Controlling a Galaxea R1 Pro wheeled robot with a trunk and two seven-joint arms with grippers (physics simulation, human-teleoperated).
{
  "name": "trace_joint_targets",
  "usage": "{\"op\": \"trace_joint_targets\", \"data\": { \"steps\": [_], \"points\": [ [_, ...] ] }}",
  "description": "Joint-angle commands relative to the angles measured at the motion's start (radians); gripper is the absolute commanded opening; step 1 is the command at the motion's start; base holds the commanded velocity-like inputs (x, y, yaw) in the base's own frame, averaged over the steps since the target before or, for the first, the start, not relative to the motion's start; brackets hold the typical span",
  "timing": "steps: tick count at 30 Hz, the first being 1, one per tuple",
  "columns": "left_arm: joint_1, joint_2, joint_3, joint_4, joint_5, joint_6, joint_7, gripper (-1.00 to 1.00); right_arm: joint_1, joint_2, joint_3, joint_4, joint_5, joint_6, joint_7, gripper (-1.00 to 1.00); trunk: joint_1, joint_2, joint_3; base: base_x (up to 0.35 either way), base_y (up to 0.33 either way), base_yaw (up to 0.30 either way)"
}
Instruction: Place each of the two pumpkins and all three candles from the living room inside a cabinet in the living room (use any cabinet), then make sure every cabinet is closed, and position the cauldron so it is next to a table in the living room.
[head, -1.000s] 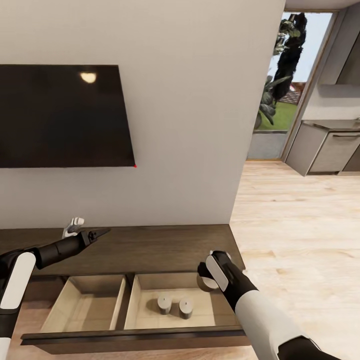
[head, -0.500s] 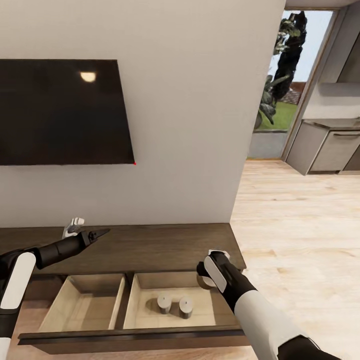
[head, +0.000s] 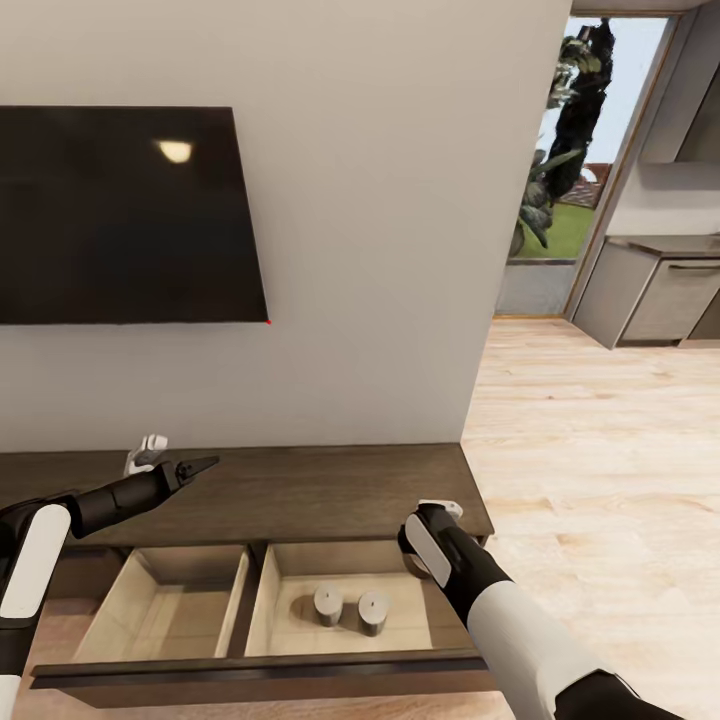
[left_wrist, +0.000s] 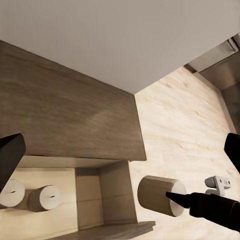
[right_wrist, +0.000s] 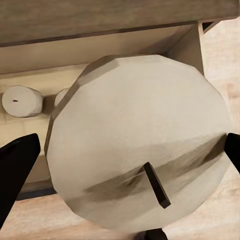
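The right gripper (head: 418, 545) is hanging over the right end of the open drawer (head: 250, 672) of the cabinet (head: 300, 490), gripping a third candle (right_wrist: 137, 165) between its dark fingers (right_wrist: 17, 165); in the right wrist view that candle's pale top with its short dark wick is sitting right up against the camera, a finger at either side. In the left wrist view the same candle (left_wrist: 159, 195) is showing as a squat cylinder held above the drawer's right end wall. Below and to the left of it, two candles (head: 328, 605) are standing upright and just beside each other on the pale floor of the drawer's right compartment (head: 300, 625); the left compartment (head: 165, 610) is lying on the other side of a wooden divider. Further back, the left gripper (head: 195, 466) is hovering over the cabinet's dark top, holding nothing, its fingers wide open. The small white piece behind it is part of the gripper itself. Above, a black television (head: 125, 215) is hanging on the wall, and grey kitchen units (head: 660, 295) are lying beyond the pale wooden floor (head: 590, 450) to the right
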Motion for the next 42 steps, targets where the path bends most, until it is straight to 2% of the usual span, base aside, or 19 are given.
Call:
{"op": "trace_joint_targets", "data": {
  "steps": [1,5,7,13,22,25,27,32,36,42],
  "points": [
    [-0.001,0.000,0.002,0.000,-0.005,0.005,-0.008,1.00,-0.001,0.000,0.003,0.001,-0.007,0.001,-0.009,-1.00,0.004,-0.008,-0.004,0.000,0.000,0.000],
    [-0.001,0.000,0.002,0.000,-0.005,0.005,-0.008,1.00,-0.001,0.000,0.003,0.002,-0.009,-0.003,-0.010,-1.00,0.019,-0.036,-0.017,0.000,0.000,0.000],
    [-0.001,0.000,0.002,0.000,-0.005,0.005,-0.008,1.00,-0.002,0.000,0.004,0.003,-0.013,-0.029,-0.009,-1.00,0.027,-0.050,-0.023,0.000,0.000,0.000],
    [-0.001,0.000,0.002,0.000,-0.005,0.005,-0.008,1.00,-0.001,0.000,0.015,0.010,-0.012,-0.202,-0.007,-1.00,0.050,-0.092,-0.042,0.000,0.000,0.000],
    [-0.002,0.000,0.002,0.000,-0.005,0.005,-0.008,1.00,-0.001,0.000,0.020,0.009,-0.019,-0.230,-0.003,-1.00,0.084,-0.155,-0.070,0.000,0.000,0.000],
    [-0.001,0.000,0.002,0.000,-0.005,0.005,-0.008,1.00,-0.001,0.000,0.017,0.008,-0.024,-0.209,-0.004,-1.00,0.096,-0.176,-0.079,0.000,0.000,0.000],
    [-0.001,0.000,0.002,0.000,-0.005,0.005,-0.008,1.00,-0.001,0.000,0.011,0.007,-0.030,-0.156,-0.003,-1.00,0.104,-0.190,-0.086,0.000,0.000,0.000],
    [-0.001,0.000,0.002,0.000,-0.005,0.005,-0.008,1.00,-0.001,0.000,-0.043,0.004,-0.086,-0.027,-0.001,-1.00,0.123,-0.225,-0.101,0.000,0.000,0.000],
    [-0.001,0.000,0.002,0.000,-0.005,0.005,-0.008,1.00,-0.001,0.000,-0.069,0.004,-0.106,0.002,-0.001,-1.00,0.138,-0.253,-0.114,0.000,0.000,0.000],
    [-0.001,0.000,0.002,0.000,-0.005,0.005,-0.008,1.00,-0.001,0.000,-0.074,0.004,-0.121,0.013,0.000,-1.00,0.161,-0.295,-0.133,0.000,0.000,0.000]
  ]
}}
